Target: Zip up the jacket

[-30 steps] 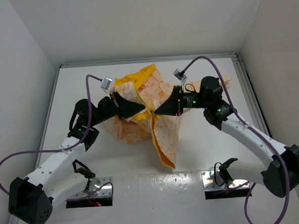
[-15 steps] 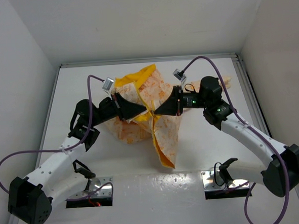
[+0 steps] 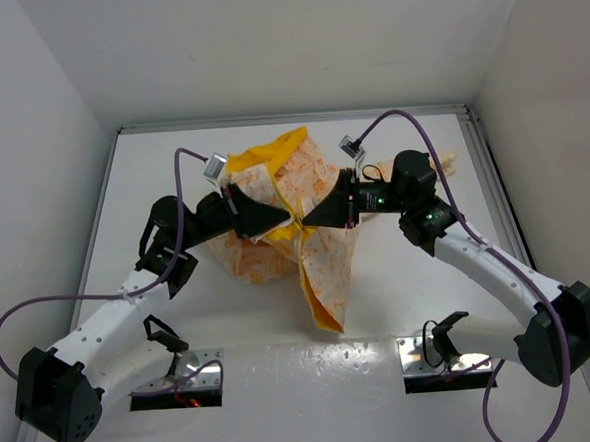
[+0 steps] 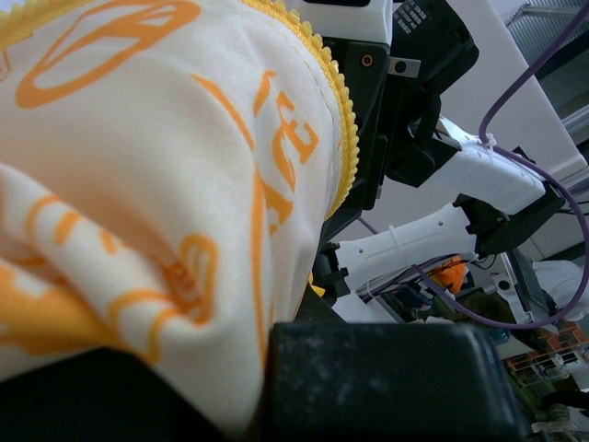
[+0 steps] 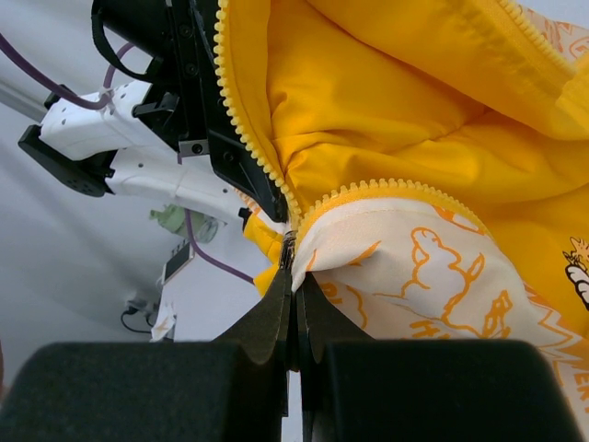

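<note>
Left pincer (image 3: 286, 220): clamped on cream fabric of the jacket (image 3: 324, 264).
Right pincer (image 3: 304, 220): pinched onto the yellow zipper edge (image 5: 386, 187), tip to tip with the left one.
Jacket: bunched beneath both pincers.
Table (image 3: 410, 294): white, below both.
Walls (image 3: 264, 43): plain white, beyond and on either side.

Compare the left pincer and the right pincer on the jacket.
The left pincer reaches in from the left, the right pincer from the right. Cream printed fabric hides the left pincer's tips; the right pincer's tips show plainly, pinched where the yellow zipper teeth meet. Both are shut on the jacket.
</note>
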You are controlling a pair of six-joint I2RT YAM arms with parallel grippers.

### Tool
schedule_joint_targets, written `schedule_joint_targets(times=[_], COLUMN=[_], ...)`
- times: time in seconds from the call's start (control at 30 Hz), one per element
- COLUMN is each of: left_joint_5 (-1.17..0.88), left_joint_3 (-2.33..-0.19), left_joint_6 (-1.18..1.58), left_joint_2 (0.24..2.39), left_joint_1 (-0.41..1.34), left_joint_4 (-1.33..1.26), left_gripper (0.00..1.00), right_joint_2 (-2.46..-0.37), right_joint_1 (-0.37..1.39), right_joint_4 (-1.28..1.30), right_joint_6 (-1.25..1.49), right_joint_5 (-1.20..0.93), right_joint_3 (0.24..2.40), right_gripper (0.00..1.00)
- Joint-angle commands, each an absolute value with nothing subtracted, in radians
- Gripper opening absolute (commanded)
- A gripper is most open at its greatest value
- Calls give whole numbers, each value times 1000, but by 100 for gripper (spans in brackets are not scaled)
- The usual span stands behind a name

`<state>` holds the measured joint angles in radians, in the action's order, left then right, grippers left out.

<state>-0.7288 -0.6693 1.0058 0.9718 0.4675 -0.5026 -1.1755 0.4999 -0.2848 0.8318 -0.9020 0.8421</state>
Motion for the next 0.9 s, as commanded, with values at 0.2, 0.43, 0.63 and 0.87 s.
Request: schedule_joint_targets(times=[0.2,0.43,0.63,0.87], left_joint_5=[-814,-857,-857,-887], left_joint_3=[-669,-650,-630,-621], left_joint_6=[982,965,928,890], left_joint_2=[968,968,959,959], left_joint_1=[494,503,503,512], left_joint_4=[-598,-577,-549,-512], left_gripper=[0,0,0,0], right_joint_2=[-1177,-1184,-1192,-1189], right_joint_1=[506,506,511,514], right_joint_4=[-368,-396,-414,-419], right_joint_6=[815,813,825,821], right_joint_5=[-913,-914,-925,-928], right_joint_3=[893,917,946,939], right_gripper=[0,0,0,0])
